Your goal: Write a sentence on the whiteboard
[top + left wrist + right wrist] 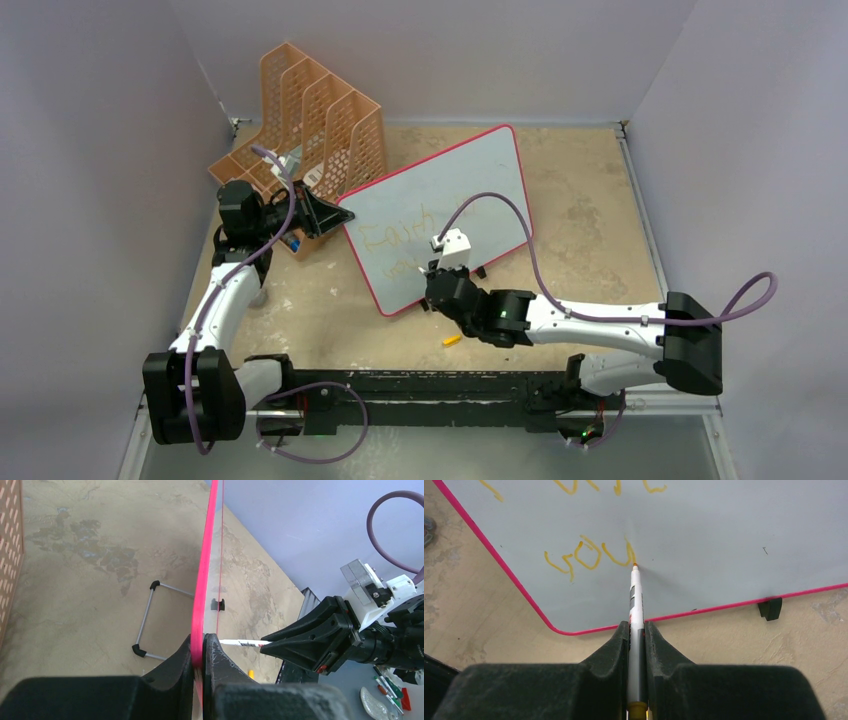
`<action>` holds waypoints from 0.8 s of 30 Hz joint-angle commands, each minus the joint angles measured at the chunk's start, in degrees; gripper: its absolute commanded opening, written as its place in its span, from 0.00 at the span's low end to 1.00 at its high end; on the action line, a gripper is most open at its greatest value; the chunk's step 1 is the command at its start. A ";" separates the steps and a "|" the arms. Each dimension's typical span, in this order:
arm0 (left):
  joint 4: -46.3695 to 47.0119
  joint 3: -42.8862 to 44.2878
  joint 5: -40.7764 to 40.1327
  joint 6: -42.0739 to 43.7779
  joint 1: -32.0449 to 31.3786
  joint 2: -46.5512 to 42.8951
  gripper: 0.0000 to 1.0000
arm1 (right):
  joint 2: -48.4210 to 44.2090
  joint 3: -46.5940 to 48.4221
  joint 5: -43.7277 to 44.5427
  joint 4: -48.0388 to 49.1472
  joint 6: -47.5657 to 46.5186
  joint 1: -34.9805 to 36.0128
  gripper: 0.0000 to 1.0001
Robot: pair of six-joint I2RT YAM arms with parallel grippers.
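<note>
Left jaws are clamping the whiteboard (202, 580) edge to steady it, while my right jaws are gripping the marker (636, 600), tip extending the sentence (589, 555) after "you".

The whiteboard (455, 190) stands tilted mid-table (580, 220), with the file rack (320, 115) behind it to the left. The left gripper (201, 647) clamps its left edge. In front, the right gripper (636, 630) holds a marker (635, 587), its tip touching the board at the right end of the sentence's (589, 557) lower line (a small piece (451, 340) lies on the table nearer the arms).
</note>
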 commanded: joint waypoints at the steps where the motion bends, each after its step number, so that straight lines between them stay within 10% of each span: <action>1: 3.18 0.66 -2.01 4.17 0.47 -0.41 0.00 | -0.78 -0.50 0.42 -1.25 1.60 -0.34 0.00; 24: 3.07 0.66 -1.90 4.26 0.47 -0.22 0.00 | -2.59 0.91 3.92 3.58 -3.14 -1.43 0.00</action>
